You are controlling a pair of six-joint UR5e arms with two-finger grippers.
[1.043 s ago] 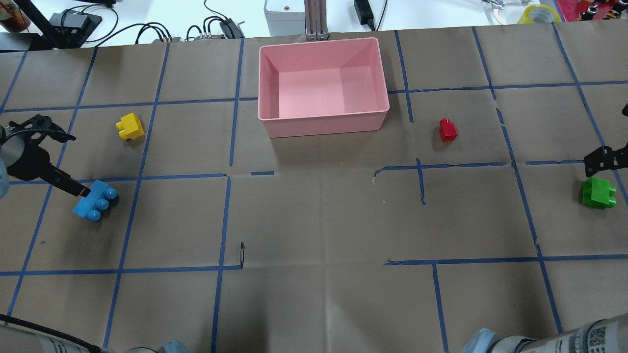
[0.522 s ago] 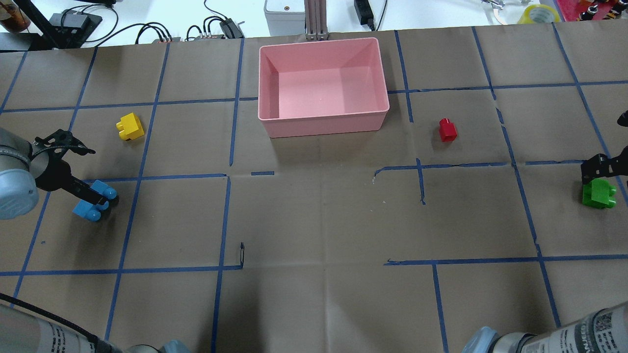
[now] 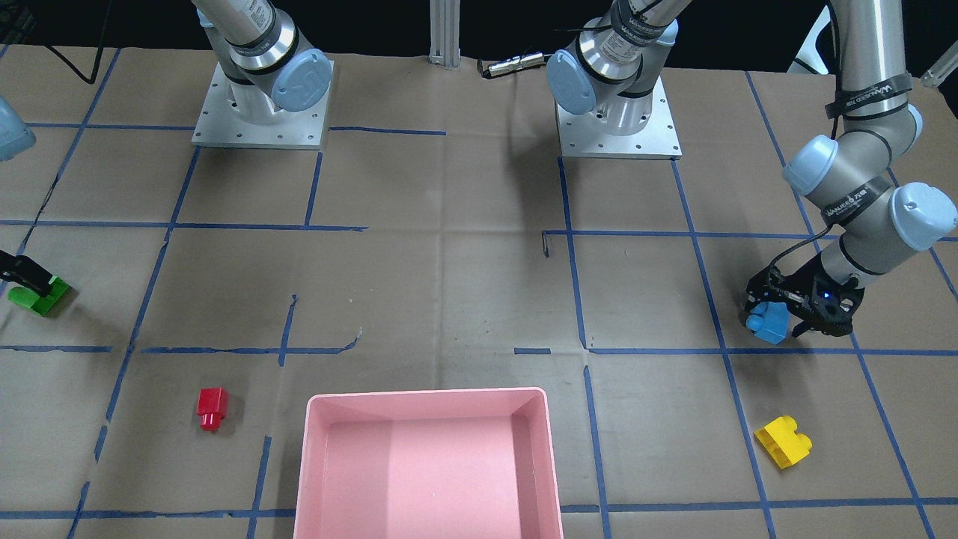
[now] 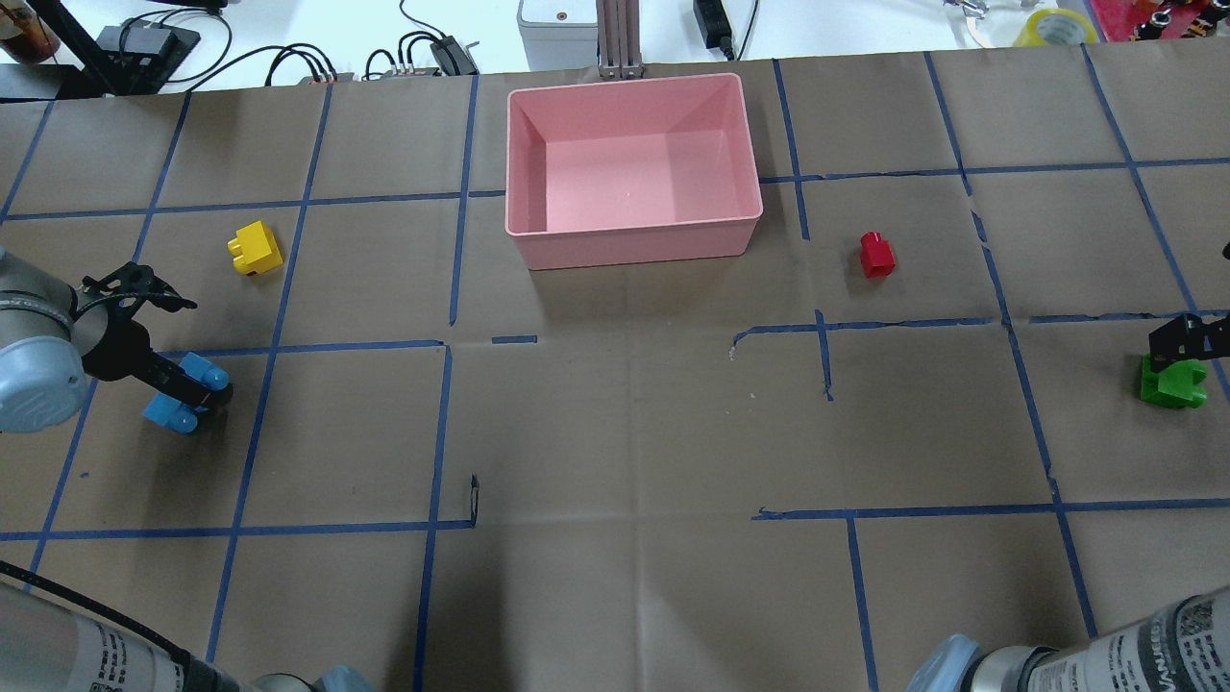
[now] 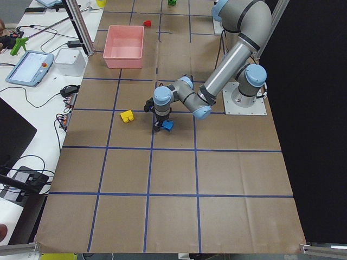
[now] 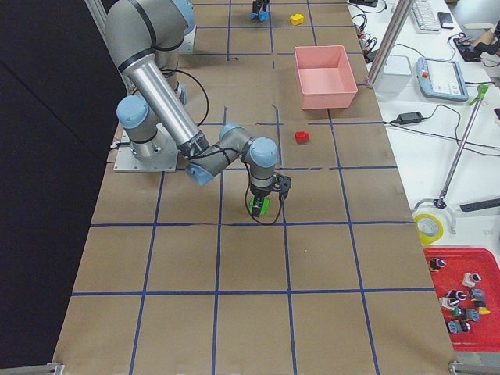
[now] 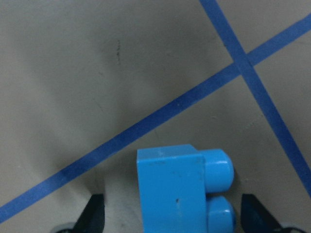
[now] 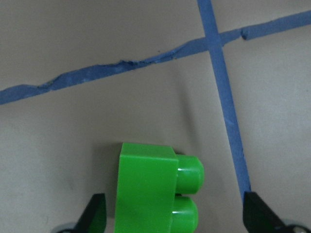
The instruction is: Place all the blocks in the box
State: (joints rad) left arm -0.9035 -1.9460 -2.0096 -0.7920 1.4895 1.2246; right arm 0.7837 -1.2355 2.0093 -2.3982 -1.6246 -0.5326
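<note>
At the desk's (image 4: 615, 432) left end in the overhead view, the left jaws stand wide and low around the light-blue brick (image 7: 167, 187). One fingertip (image 7: 95, 216) shows on each side, with bare paper between pad and plastic, so nothing is gripped. At the opposite end the right jaws are just as wide, straddling the green brick (image 8: 146, 189) without touching it. The step in hand looks like closing on these two bricks. Both lie on their sides with the studs pointing at one pad, so a squeeze would press a flat face on one side and rounded stud tips on the other. I would close slowly, since neither brick sits centred in its gap and the nearer pad will likely push it along the paper before the other arrives. Keeping the pads low on the body should stop it rolling out. Turning the wrist to take the flat sides would probably hold better. Each brick then needs a straight lift high enough to clear the wall of the pink box (image 4: 634, 240), which stands well apart at the desk's far middle with nothing in it. The yellow brick (image 4: 255, 248) and red brick (image 4: 876, 255) lie on the paper to either side of it. As for writing, the black bands (image 3: 867, 96) on the left arm carry white lettering too small to read, a printed sleeve (image 4: 1168, 654) on the right arm is illegible too, and I can see none on the bricks or box.
</note>
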